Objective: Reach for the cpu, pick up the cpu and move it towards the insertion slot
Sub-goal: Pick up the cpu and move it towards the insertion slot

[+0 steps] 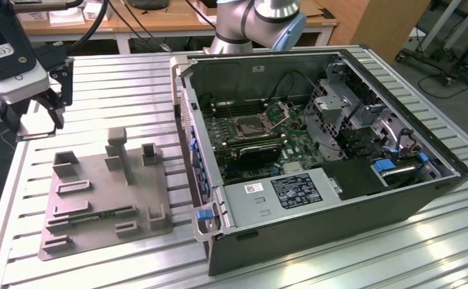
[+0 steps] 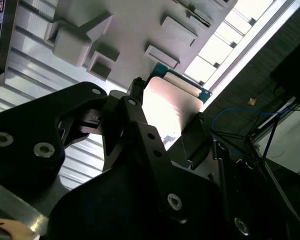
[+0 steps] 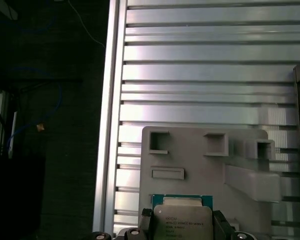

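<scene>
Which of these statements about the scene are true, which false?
The black gripper holds the small flat silvery square cpu between its fingers. True.
The cpu sits in the shiny metal-framed square insertion slot. False: it is in the gripper, apart from the slot.
The grey plastic fixture plate with upright blocks lies on the ribbed metal table. True.
The gripper hangs over the open computer case. False: it hangs clear of the case, at the exterior view's left.

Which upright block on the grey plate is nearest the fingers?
The hollow block on the plate's far corner at the exterior view's left; others stand farther off.
</scene>
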`<state>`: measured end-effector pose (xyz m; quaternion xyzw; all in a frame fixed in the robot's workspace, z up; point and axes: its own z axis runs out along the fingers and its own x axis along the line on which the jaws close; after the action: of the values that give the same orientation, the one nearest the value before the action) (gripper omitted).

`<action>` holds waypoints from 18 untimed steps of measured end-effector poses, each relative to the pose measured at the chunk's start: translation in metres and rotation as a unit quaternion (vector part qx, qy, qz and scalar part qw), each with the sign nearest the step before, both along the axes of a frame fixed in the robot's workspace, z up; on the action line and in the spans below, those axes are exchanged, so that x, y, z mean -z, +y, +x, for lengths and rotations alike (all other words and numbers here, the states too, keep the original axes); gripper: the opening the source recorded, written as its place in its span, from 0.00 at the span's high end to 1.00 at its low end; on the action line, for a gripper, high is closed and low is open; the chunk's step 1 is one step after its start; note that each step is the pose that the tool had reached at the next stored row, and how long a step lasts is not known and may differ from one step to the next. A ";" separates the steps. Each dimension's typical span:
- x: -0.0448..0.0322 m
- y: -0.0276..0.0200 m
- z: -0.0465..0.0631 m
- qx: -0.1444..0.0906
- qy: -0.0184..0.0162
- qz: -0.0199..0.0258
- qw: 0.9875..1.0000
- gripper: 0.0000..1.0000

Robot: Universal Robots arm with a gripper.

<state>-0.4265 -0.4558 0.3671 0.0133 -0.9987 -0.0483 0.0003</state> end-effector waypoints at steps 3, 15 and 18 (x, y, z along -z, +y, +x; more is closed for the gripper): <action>-0.0016 0.0000 0.000 0.000 0.000 0.000 1.000 0.45; -0.0018 0.0000 0.002 0.000 0.000 0.000 1.000 0.45; -0.0018 0.0000 0.003 0.000 0.000 0.000 1.000 0.45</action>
<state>-0.4238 -0.4558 0.3689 0.0131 -0.9987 -0.0484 0.0004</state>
